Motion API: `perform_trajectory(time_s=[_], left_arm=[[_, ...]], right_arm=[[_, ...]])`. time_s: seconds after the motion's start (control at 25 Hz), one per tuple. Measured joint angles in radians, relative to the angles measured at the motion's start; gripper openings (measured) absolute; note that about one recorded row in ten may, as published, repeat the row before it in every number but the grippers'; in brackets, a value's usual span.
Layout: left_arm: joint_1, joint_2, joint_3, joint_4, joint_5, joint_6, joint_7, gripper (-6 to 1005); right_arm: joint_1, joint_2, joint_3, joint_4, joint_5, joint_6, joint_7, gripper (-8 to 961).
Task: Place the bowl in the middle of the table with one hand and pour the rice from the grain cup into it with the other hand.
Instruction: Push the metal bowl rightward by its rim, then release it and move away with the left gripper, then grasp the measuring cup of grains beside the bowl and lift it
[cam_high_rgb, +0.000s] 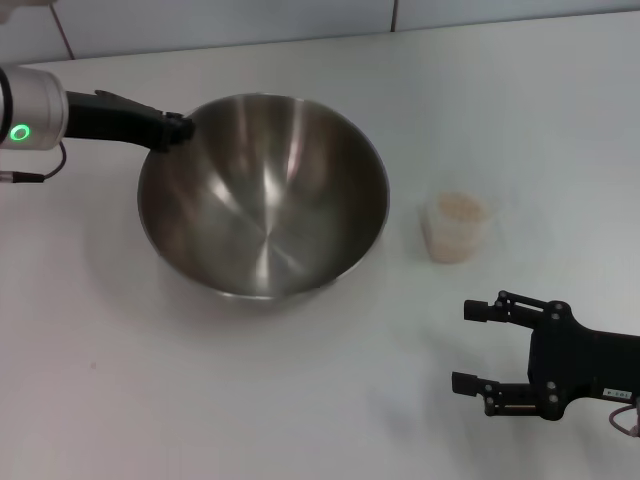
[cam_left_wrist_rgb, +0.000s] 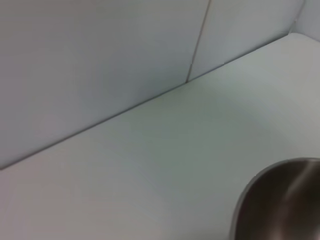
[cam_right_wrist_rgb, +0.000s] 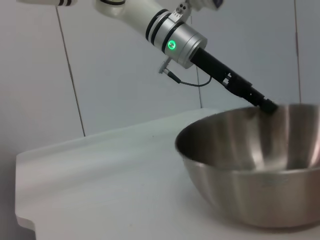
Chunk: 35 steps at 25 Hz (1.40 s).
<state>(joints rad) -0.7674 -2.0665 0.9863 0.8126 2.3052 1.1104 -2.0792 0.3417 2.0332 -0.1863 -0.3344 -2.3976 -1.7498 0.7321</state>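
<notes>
The large shiny steel bowl (cam_high_rgb: 262, 208) rests on the white table (cam_high_rgb: 520, 110), left of centre. My left gripper (cam_high_rgb: 180, 128) is at the bowl's far left rim and looks closed on it; the right wrist view shows its tip (cam_right_wrist_rgb: 267, 105) on the rim of the bowl (cam_right_wrist_rgb: 255, 165). The small translucent grain cup (cam_high_rgb: 455, 228) stands upright to the right of the bowl, with rice (cam_high_rgb: 458, 208) inside. My right gripper (cam_high_rgb: 464, 346) is open and empty, low over the table, nearer to me than the cup. The bowl's edge also shows in the left wrist view (cam_left_wrist_rgb: 280, 200).
A tiled wall (cam_high_rgb: 300, 20) runs along the table's far edge. The table's left end and corner (cam_right_wrist_rgb: 25, 220) show in the right wrist view. A thin cable (cam_high_rgb: 40, 172) hangs from the left arm.
</notes>
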Motion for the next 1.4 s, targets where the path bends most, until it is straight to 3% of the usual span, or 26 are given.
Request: perform_trajectory(time_s=[0.2,0.32,0.4,0.56,0.6,0.84,1.0,1.4], left_arm=[[0.047,-0.001,0.0,0.066,-0.036,0.04,0.038,125],[0.088,-0.001,0.0,0.132,-0.074,0.08,0.061,260],[0.189,0.0,0.002,0.273,-0.194,0.212,0.14,350],[0.248,0.001,0.0,0.333,-0.283,0.303,0.206,508],[0.327,0.003,-0.005,0.389,-0.381,0.392,0.304,547],[0.5,0.002,0.002,0.483,-0.461,0.465,0.461,708],[0.526,0.002,0.0,0.471,-0.452,0.465,0.475,805],[0.522,0.0,0.004,0.452,-0.42,0.459,0.469,805]], right_arm=[[-0.004,0.001,0.005,0.0,0.004,0.0,0.0,839],[-0.005,0.001,0.022,0.0,0.009,-0.002,0.01,839],[-0.015,0.004,0.081,0.0,0.018,-0.005,0.026,839],[-0.039,0.016,0.179,0.0,0.025,0.005,0.017,840],[-0.057,0.022,0.246,-0.001,0.029,0.02,0.006,840],[-0.071,0.038,0.42,0.005,0.048,0.141,-0.022,840],[-0.06,0.046,0.473,0.04,0.115,0.252,-0.07,840],[0.014,0.047,0.464,0.11,0.131,0.42,-0.089,839]])
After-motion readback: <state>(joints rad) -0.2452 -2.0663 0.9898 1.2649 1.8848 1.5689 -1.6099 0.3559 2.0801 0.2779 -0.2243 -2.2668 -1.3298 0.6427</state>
